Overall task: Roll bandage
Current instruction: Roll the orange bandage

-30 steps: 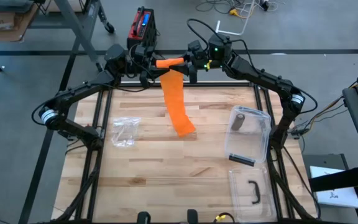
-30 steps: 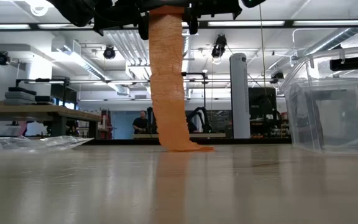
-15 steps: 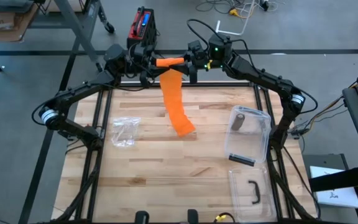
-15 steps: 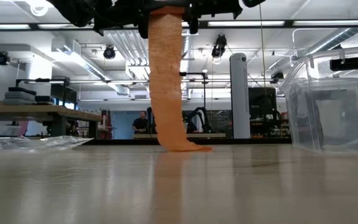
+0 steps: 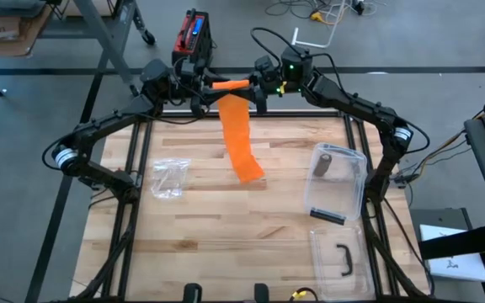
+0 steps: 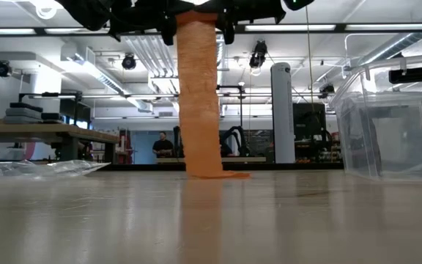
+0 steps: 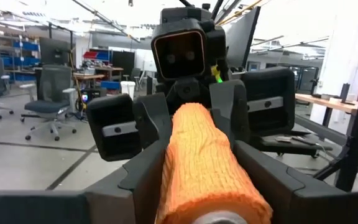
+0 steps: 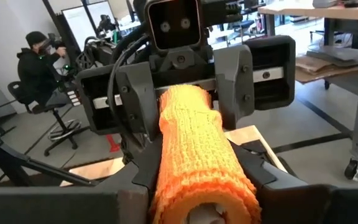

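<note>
We hold roll (image 5: 229,83) high over desk (image 5: 200,236) far edge: left gripper (image 5: 199,87) is closing around one end, right gripper (image 5: 258,84) clamps other. Tail (image 5: 240,139) hangs down, tip resting on desk. Risks, our guess: uneven grip lets roll slip out; slack tail winds crooked; tip snags on desk.

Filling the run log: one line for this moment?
left end effector: part open, closing around orange bandage roll | right end effector: shut on it | tail: touches wooden table
</note>
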Controlling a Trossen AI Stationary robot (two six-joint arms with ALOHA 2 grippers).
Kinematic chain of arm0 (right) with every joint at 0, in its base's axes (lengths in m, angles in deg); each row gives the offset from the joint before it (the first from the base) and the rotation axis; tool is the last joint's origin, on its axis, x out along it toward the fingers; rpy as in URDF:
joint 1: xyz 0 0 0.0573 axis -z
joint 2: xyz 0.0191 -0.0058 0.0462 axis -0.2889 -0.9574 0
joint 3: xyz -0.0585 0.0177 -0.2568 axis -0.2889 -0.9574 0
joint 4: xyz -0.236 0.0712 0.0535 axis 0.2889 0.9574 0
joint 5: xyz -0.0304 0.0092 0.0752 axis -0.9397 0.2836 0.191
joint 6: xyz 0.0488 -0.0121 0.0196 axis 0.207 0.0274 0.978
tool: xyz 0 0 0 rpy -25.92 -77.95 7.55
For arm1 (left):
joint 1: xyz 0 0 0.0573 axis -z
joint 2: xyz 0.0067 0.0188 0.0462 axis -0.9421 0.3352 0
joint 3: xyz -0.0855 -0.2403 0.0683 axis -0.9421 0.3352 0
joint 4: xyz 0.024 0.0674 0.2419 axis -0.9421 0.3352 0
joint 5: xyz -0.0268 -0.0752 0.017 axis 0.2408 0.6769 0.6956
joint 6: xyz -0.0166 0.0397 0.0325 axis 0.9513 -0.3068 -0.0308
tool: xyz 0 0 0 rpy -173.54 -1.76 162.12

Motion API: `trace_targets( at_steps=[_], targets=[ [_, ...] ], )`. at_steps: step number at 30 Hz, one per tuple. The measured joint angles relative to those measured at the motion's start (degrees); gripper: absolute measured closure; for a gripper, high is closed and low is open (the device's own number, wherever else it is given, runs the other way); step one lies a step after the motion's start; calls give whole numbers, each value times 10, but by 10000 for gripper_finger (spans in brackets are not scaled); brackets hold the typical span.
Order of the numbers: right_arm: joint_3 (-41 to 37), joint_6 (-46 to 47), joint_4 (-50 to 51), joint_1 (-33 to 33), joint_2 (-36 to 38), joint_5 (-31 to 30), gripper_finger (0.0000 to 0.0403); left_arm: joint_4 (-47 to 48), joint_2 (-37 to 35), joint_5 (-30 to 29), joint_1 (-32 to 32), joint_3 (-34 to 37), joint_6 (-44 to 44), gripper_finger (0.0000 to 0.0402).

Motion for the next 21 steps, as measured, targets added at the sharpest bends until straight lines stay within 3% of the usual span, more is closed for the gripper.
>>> trace_targets(
  at_steps=[15,21],
  targets=[
    [0,0,-8,0,0,-1,288,12,0,8,0,0,-11,281],
    [0,86,-12,0,0,1,284,13,0,13,0,0,-48,310]
  ],
)
